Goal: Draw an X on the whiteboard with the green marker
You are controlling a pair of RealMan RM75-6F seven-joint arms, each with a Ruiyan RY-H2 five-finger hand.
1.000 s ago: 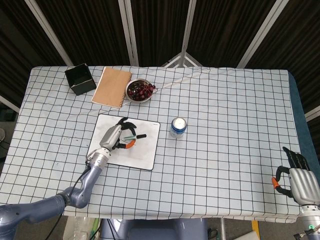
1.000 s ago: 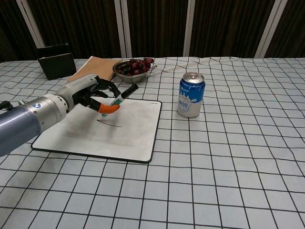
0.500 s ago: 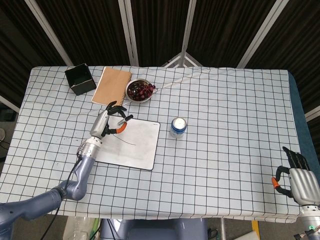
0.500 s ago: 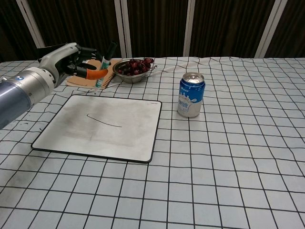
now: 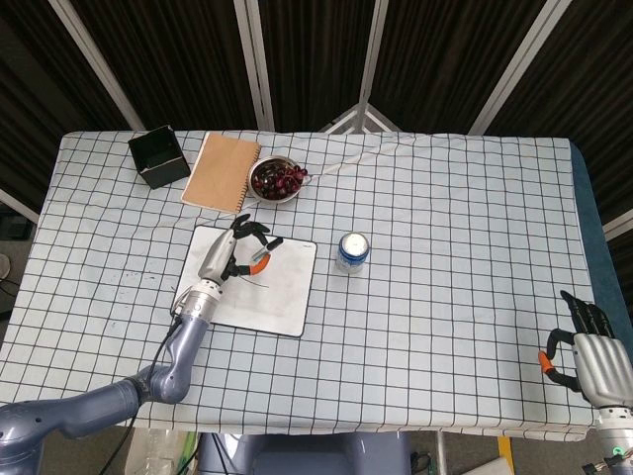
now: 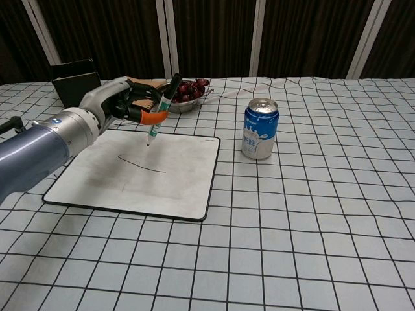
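Observation:
The whiteboard (image 5: 284,298) (image 6: 130,184) lies flat on the checked cloth, left of centre. One dark curved stroke (image 6: 141,163) crosses its middle. My left hand (image 5: 231,256) (image 6: 123,105) hovers over the board's far half and grips the green marker (image 6: 162,107). The marker stands nearly upright, cap up, with its tip at or just above the board behind the stroke; I cannot tell whether it touches. My right hand (image 5: 585,357) hovers over the table's near right corner, fingers spread, holding nothing, and shows only in the head view.
A blue drink can (image 5: 352,251) (image 6: 260,128) stands just right of the board. Behind the board are a metal bowl of cherries (image 5: 275,181) (image 6: 182,94), a brown notebook (image 5: 222,171) and a black box (image 5: 158,155) (image 6: 76,81).
My left hand lifted the marker off the stroke, swung out past the board's far left edge, then came back over the board with the marker more upright. The right hand stayed still.

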